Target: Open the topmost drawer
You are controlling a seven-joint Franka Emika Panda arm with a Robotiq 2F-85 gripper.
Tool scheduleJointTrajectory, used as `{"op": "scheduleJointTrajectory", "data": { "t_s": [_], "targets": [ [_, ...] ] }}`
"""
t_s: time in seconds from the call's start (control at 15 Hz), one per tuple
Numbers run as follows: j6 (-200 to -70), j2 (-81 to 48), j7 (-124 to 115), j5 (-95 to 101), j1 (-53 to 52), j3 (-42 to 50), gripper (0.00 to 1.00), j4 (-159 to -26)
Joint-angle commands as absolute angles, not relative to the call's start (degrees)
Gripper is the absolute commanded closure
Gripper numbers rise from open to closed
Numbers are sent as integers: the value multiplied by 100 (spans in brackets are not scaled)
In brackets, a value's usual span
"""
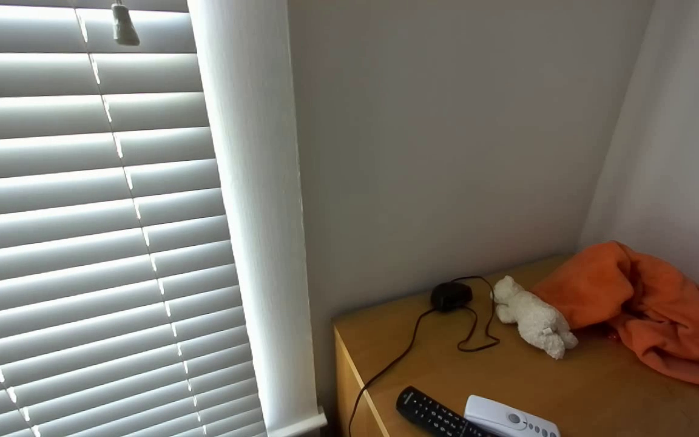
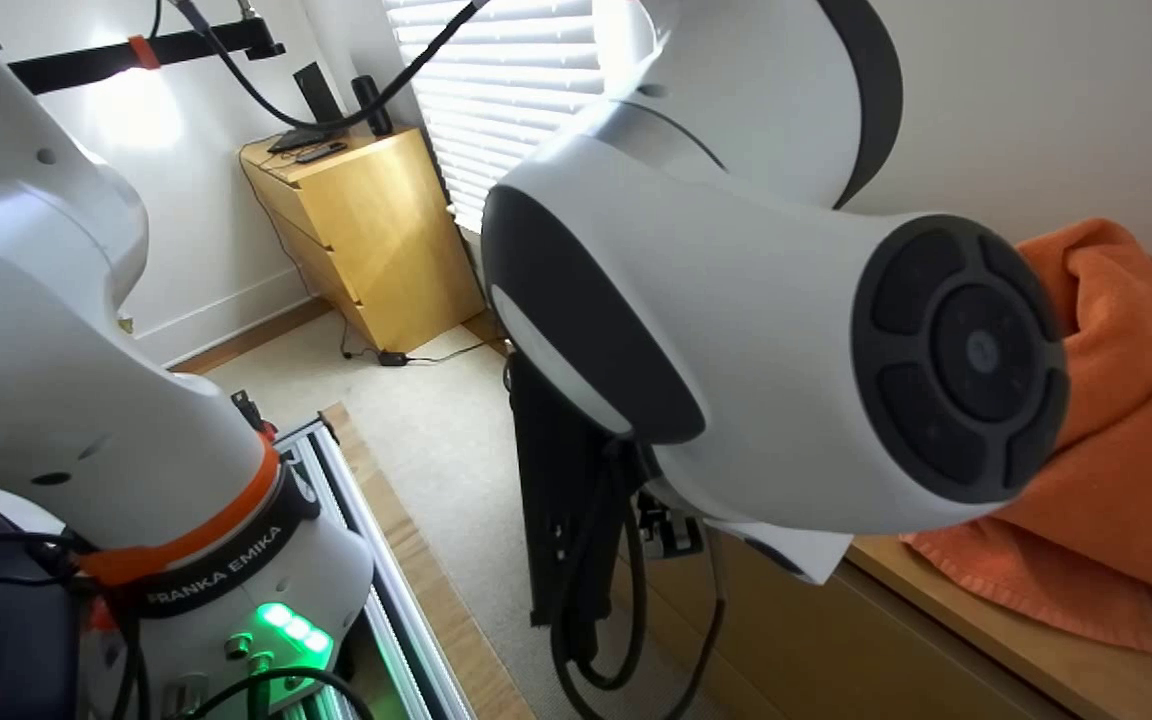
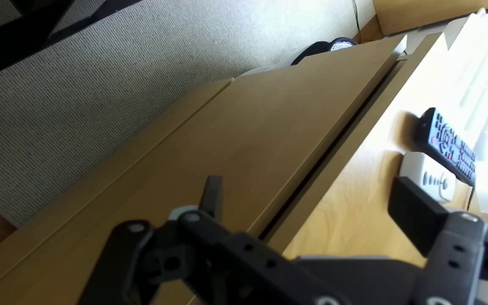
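Observation:
In the wrist view my gripper [image 3: 314, 207] is open, with nothing between its fingers. Its left finger overlaps the wooden front of the topmost drawer [image 3: 286, 118]. Its right finger is over the dresser top [image 3: 350, 207], near a white remote. A narrow dark gap runs between the drawer front's upper edge and the dresser top's edge, and it passes between the fingers in the picture. I cannot tell whether a finger touches the wood. The drawer front also shows in an exterior view [image 2: 866, 650], where the arm hides the fingers. The dresser top shows in an exterior view [image 1: 386, 328].
A white remote [image 1: 510, 417] and a black remote [image 1: 431, 413] lie side by side on the dresser top. Behind are a black adapter with a cord [image 1: 451, 296], a white plush toy [image 1: 534, 317] and an orange blanket [image 1: 604, 285]. Window blinds [image 1: 113, 243] stand beside it.

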State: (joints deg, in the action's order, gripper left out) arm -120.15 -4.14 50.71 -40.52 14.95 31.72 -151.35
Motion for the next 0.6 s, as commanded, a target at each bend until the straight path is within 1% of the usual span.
{"op": "scheduleJointTrajectory", "data": {
  "t_s": [0.0, 0.2, 0.27, 0.53],
  "targets": [
    [-12029, -385, 5036, -4011, 1828, 2844, 0, -15141],
    [-12029, -385, 5036, -4012, 1828, 2843, 0, -15140],
    [-12218, -558, 5247, -4171, 1858, 2770, 0, -15083],
    [-11838, -1404, 5955, -4491, 2285, 2519, 0, -14598]
  ]
}}
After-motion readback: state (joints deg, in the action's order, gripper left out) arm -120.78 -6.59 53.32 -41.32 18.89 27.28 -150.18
